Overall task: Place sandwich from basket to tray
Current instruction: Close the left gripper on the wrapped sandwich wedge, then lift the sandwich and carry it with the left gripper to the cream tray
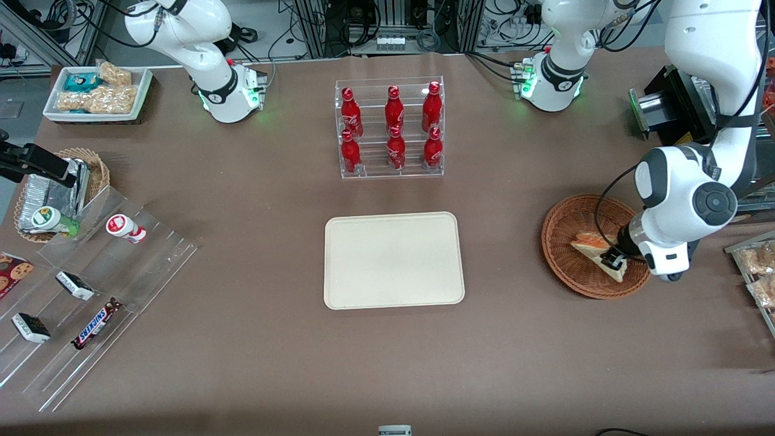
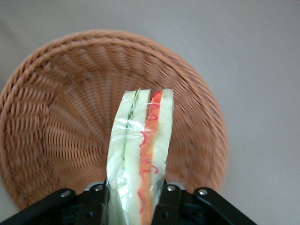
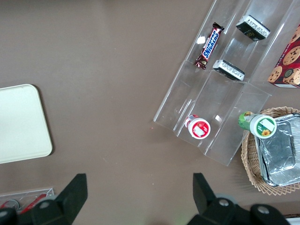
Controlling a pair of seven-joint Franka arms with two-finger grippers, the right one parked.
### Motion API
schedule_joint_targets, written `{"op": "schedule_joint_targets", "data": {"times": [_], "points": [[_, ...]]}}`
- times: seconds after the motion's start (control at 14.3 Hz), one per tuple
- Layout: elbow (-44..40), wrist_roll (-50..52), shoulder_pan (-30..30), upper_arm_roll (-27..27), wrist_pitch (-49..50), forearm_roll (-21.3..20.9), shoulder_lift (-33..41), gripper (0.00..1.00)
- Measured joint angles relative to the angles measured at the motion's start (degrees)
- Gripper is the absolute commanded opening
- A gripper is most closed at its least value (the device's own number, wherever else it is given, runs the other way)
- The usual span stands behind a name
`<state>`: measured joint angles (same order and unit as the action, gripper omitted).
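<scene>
Wicker basket (image 1: 596, 245), at the frame's right in the front view, holds the sandwich (image 1: 596, 248); the tool (image 1: 613, 261) is clamped across its end. Its long axis points away from the tool. Tray (image 1: 394, 260) lies mid-frame, well apart.

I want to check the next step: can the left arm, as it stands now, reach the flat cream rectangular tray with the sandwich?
Probably yes. The gripper is shut on the sandwich in the round brown wicker basket, and only bare table lies between basket and tray.
</scene>
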<state>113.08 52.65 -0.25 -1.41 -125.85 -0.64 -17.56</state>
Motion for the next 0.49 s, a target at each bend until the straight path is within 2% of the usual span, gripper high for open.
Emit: {"op": "schedule_joint_targets", "data": {"times": [0.28, 0.49], "points": [[-2.6, -1.2, -7.4, -4.0, 2.6, 0.1, -0.1, 0.03], [-3.8, -1.6, -13.9, -6.6, -1.2, 0.1, -1.4, 0.04]]}}
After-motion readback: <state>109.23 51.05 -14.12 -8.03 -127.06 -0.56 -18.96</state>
